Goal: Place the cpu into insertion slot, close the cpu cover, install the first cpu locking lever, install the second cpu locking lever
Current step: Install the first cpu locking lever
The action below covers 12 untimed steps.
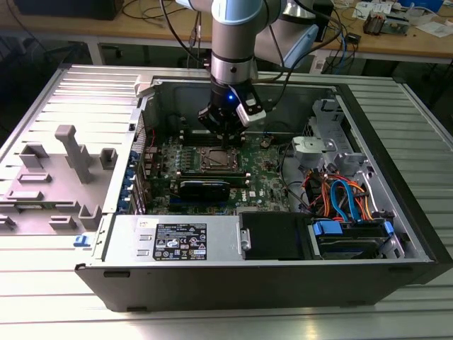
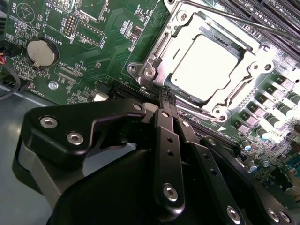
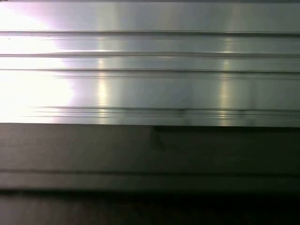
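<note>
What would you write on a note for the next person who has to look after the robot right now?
Hand: fingers pressed together, holding nothing, tips right by the far edge of the insertion slot, above the motherboard inside the open computer case.
Cpu: lying flat in the insertion slot.
Cpu cover: down, its frame around the cpu.
Done: cpu placed, cover closed.
Locking levers: a thin metal rod runs along the near side of the slot; I cannot tell whether either lever is latched, so check both.
</note>
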Available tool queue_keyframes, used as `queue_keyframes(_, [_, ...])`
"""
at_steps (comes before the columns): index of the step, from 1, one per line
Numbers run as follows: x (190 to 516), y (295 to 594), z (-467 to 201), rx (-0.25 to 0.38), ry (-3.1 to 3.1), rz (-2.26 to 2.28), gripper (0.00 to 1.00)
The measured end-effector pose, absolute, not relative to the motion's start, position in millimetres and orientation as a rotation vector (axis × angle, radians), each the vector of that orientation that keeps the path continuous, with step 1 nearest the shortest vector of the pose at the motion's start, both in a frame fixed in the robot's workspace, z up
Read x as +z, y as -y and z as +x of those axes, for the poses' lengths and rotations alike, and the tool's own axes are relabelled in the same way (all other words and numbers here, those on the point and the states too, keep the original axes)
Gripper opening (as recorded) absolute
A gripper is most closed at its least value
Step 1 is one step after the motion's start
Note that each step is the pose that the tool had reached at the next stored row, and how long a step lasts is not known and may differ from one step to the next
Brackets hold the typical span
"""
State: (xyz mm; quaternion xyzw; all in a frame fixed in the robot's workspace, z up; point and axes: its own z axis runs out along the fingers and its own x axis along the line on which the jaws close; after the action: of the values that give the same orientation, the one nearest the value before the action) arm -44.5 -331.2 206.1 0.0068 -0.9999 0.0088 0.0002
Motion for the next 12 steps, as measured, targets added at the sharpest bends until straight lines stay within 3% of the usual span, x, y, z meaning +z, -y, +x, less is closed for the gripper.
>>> queue_keyframes(12, [205.5,331.3,-44.4,0.027,3.141,0.022,0.11])
